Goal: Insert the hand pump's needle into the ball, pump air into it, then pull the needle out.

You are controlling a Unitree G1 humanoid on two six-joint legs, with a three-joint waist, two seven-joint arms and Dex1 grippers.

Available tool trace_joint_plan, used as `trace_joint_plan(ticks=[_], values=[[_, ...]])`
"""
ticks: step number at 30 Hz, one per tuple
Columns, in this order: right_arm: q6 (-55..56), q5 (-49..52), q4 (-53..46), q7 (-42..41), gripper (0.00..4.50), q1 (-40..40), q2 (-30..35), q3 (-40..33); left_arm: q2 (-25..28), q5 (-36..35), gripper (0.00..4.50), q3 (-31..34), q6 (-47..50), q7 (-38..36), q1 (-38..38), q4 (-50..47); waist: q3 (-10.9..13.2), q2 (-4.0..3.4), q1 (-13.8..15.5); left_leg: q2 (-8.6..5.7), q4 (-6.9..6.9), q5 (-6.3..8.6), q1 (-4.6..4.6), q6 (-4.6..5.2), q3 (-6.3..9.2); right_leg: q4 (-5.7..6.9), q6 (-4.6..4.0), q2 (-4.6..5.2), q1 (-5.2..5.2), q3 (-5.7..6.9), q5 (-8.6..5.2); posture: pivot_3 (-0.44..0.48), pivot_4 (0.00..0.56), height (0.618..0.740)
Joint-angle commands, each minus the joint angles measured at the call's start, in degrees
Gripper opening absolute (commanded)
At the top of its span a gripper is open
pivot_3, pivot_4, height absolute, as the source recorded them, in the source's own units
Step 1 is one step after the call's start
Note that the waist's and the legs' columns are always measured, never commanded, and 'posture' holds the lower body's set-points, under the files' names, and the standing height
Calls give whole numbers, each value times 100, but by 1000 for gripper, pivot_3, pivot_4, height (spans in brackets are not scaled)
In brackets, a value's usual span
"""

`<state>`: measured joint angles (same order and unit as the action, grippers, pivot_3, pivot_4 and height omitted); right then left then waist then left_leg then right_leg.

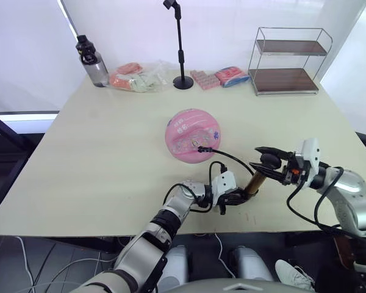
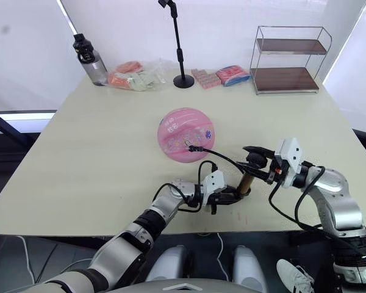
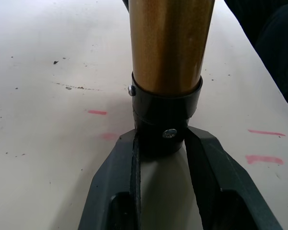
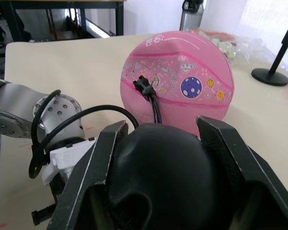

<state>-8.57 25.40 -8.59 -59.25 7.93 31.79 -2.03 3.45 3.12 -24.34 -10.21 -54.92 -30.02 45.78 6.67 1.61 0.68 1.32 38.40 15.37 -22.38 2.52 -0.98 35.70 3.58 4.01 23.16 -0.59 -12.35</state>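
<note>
Bottle: a grey metal flask with a black cap (image 1: 91,61) stood at the far left corner of the pale cream table (image 1: 97,165).
Bags: a clear plastic bag of orange and pale packets (image 1: 136,77) lay just beside the flask.
Stand: a thin black pole on a round black base (image 1: 182,79) rose near the far edge, with pink packets (image 1: 219,77) beside it.
Ball: the round pink rubber ball with small coloured prints (image 1: 193,135) rested near the table's middle, beyond both grippers.
Needle: its small black fitting (image 4: 145,86) sat against the ball's near face; the pin itself could not be seen.
Hose: a thin black hose (image 1: 229,156) curved from that fitting back toward the pump.
Left gripper: the left gripper (image 3: 159,143) lay near the front edge, its two black fingers (image 3: 120,167) clamped on the pump's black lower cap.
Pump: the slim bronze-gold hand pump (image 1: 253,182) tilted up and rightward from the left gripper to the right one.
Right gripper: the right gripper (image 4: 163,139) had its fingers closed around the pump's black handle knob.
Shelf: a two-tier wire rack with brown wooden boards (image 1: 288,60) stood at the far right.
</note>
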Motion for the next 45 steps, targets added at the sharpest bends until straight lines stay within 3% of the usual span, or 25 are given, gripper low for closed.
trace_joint_plan(ticks=[1,10,15,32,37,45], values=[[-266,69,3,-179,1778,-121,26,267,137,287,933,-63,308,138,198,512,1,-2,0,0,0,0,0,0,0,0,-1,0,0,0,0,0,150,740],[-1280,1159,-899,-167,1778,845,734,-558,126,277,933,-46,303,133,171,562,54,-55,22,-6,2,0,-32,0,0,0,-16,6,18,1,11,0,150,740],[-1928,1773,-1122,-142,1778,1222,1146,-972,132,263,933,-57,303,120,163,575,75,-48,24,-10,2,0,-47,0,0,-1,-16,8,28,0,11,0,150,740],[-3142,2955,-1140,260,1777,2505,1926,-1782,130,271,933,-65,278,108,123,649,137,-53,18,-8,2,0,-53,1,-3,-2,-14,11,36,-2,11,0,150,740],[-3072,2877,-1189,286,1777,2412,1857,-1702,136,273,933,-74,282,98,139,631,152,-53,17,-9,2,0,-60,1,-5,-2,-15,11,43,-4,11,0,150,740],[-2194,1925,-1369,235,1777,1174,1331,-1076,188,257,933,-55,298,72,160,608,138,-33,11,-5,0,0,-52,1,-2,-2,-4,5,36,-2,4,0,150,740]])
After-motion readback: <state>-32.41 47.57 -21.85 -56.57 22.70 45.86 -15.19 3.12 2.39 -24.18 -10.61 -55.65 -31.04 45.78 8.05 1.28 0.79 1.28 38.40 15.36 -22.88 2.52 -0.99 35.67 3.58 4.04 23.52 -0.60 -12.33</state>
